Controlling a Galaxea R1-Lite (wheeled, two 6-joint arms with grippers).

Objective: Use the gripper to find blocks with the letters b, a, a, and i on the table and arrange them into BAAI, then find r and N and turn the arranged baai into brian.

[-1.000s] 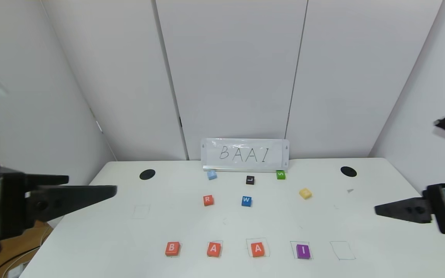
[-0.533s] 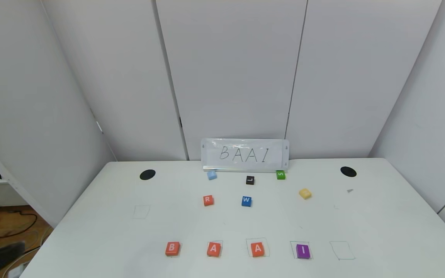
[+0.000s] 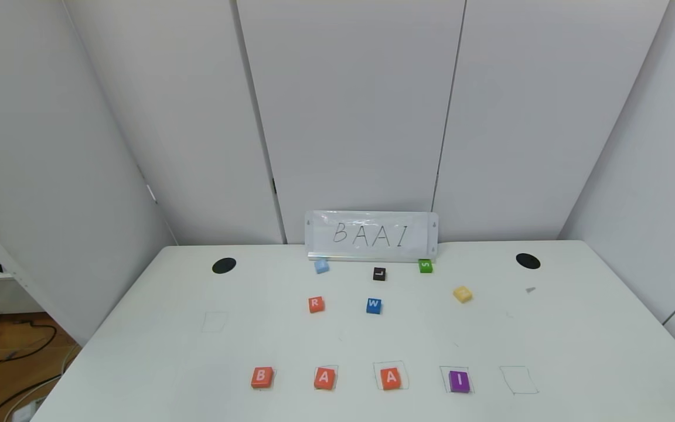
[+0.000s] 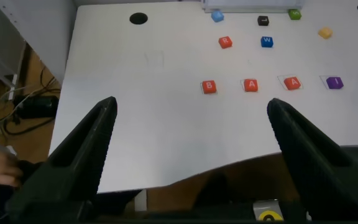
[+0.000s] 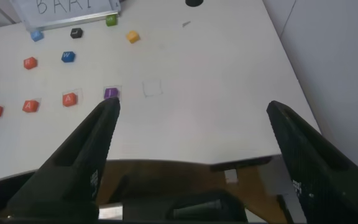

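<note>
Along the front of the table [image 3: 138, 351] stand the orange-red B [image 3: 261, 377], two orange-red A cubes [image 3: 324, 378] [image 3: 391, 378] and the purple I [image 3: 459, 381], in a row that reads BAAI. The orange-red r cube [image 3: 316, 304] sits farther back, left of centre. No cube shows a readable N. Neither arm appears in the head view. My left gripper [image 4: 191, 104] hangs open and empty off the table's front edge on the left. On the right, my right gripper [image 5: 194, 106] is open and empty too, also off that edge.
Behind the row lie a blue W cube [image 3: 374, 305], a yellow cube [image 3: 462, 293], a pale blue cube [image 3: 321, 266], a black L cube [image 3: 379, 274] and a green S cube [image 3: 425, 265]. A BAAI sign [image 3: 371, 235] stands at the back. An empty drawn square [image 3: 519, 380] lies right of the I.
Both arms, which reached in from the left and right sides of the head view a second ago, have dropped out of that view. No cube has moved.
</note>
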